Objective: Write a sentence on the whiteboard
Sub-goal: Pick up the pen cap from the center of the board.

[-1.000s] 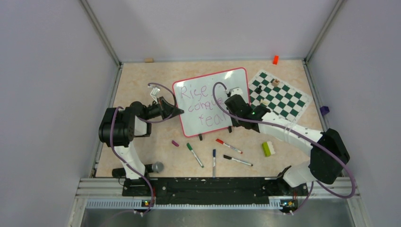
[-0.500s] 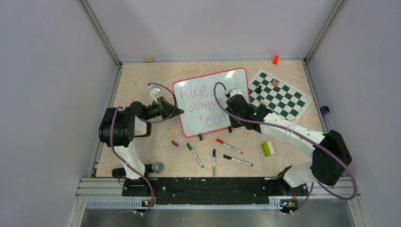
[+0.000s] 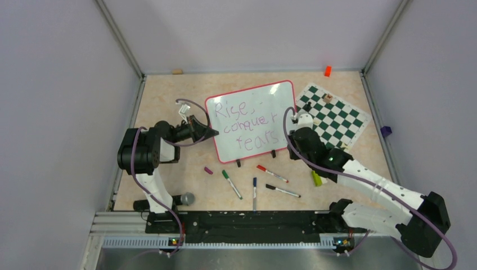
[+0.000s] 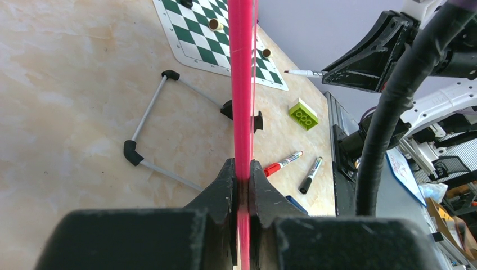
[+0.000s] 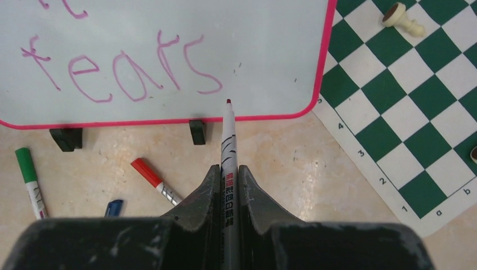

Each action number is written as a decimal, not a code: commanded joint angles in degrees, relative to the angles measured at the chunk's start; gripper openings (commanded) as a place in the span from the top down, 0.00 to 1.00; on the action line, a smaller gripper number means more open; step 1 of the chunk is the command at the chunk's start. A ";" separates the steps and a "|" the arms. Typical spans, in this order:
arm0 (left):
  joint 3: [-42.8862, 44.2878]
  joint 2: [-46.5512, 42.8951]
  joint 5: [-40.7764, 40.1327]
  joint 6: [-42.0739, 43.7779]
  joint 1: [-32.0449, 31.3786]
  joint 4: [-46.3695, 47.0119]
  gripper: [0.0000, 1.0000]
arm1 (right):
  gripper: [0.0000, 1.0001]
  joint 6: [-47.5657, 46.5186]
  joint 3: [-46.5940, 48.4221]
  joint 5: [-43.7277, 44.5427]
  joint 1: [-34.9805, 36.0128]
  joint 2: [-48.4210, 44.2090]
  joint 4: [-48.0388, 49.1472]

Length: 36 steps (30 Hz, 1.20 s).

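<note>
Beige tabletop (image 3: 169, 101) carries the whiteboard (image 3: 275, 98), its sentence (image 3: 247, 125) reading "Rise, conquer fears".

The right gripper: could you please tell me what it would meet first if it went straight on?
Probably the whiteboard, just right of the word "fears": the marker clamped in the right gripper leads and aims there, though depth is unclear.

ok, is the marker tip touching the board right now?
No, the left wrist view shows the marker tip hanging clear of the whiteboard, with open space between them.
</note>
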 commanded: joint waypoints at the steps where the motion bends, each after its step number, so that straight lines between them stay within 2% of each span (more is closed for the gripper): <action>1: -0.57 -1.38 1.69 2.49 0.35 5.96 0.95 | 1.00 1.77 -3.95 2.24 -0.55 -5.13 5.67; 5: -0.41 -1.53 2.06 2.04 0.38 5.96 0.81 | 1.00 2.05 -5.47 1.79 -0.55 -6.22 6.39; 8: -0.57 -2.30 2.37 1.73 0.38 5.96 0.65 | 1.00 2.22 -5.71 1.49 -0.55 -6.03 6.48; 12: -2.06 -4.26 1.98 2.65 0.33 5.94 0.27 | 1.00 2.19 -5.63 1.12 -0.55 -5.89 6.57; 14: -2.86 -5.44 1.63 3.12 0.44 5.94 0.04 | 1.00 2.23 -5.45 1.06 -0.55 -6.03 6.57; 15: -3.27 -5.95 1.47 3.41 0.52 5.96 0.02 | 1.00 2.23 -5.43 1.10 -0.55 -6.15 6.57; 24: -8.51 -12.01 -1.42 6.69 0.81 5.96 0.01 | 1.00 2.17 -5.51 2.04 -0.50 -6.89 6.23; 27: -11.97 -17.72 -4.66 11.64 0.90 2.04 0.01 | 1.00 2.25 -5.92 2.93 -0.55 -7.81 6.22; 32: -11.97 -18.24 -4.66 11.64 0.90 1.54 0.01 | 1.00 2.37 -6.31 3.59 -0.51 -8.72 6.09; 33: -17.16 -29.54 -15.53 20.72 0.90 -13.05 0.01 | 1.00 2.47 -6.40 3.69 -0.50 -8.87 6.03; 34: -19.70 -35.94 -22.29 24.57 0.88 -20.64 0.01 | 1.00 2.50 -6.52 3.69 -0.54 -9.02 5.99; 36: -21.73 -43.71 -31.26 27.08 0.90 -30.41 0.01 | 1.00 2.65 -6.72 3.85 -0.59 -9.45 5.83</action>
